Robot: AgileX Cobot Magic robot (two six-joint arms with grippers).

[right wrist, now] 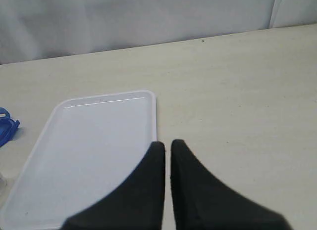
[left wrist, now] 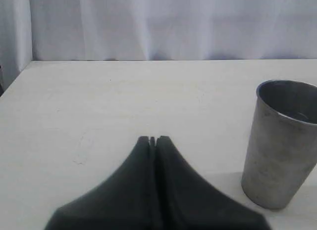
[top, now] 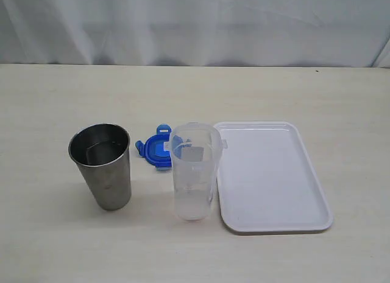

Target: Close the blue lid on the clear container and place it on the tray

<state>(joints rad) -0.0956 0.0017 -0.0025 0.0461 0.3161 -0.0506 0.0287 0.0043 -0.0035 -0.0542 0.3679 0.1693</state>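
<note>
The clear container (top: 194, 173) stands upright and uncovered mid-table. Just behind it, to its left, the blue lid (top: 156, 147) lies flat on the table; a sliver of the blue lid (right wrist: 6, 126) shows at the edge of the right wrist view. The white tray (top: 268, 173) lies bare right beside the container, and the tray (right wrist: 94, 151) fills much of the right wrist view. My left gripper (left wrist: 152, 139) is shut and holds nothing, hovering over bare table. My right gripper (right wrist: 167, 144) is shut with a thin slit between its fingers, above the tray's edge. Neither arm shows in the exterior view.
A shiny steel tumbler (top: 102, 166) stands upright left of the lid, and the tumbler (left wrist: 280, 143) is close beside my left gripper. A white curtain hangs behind the table's far edge.
</note>
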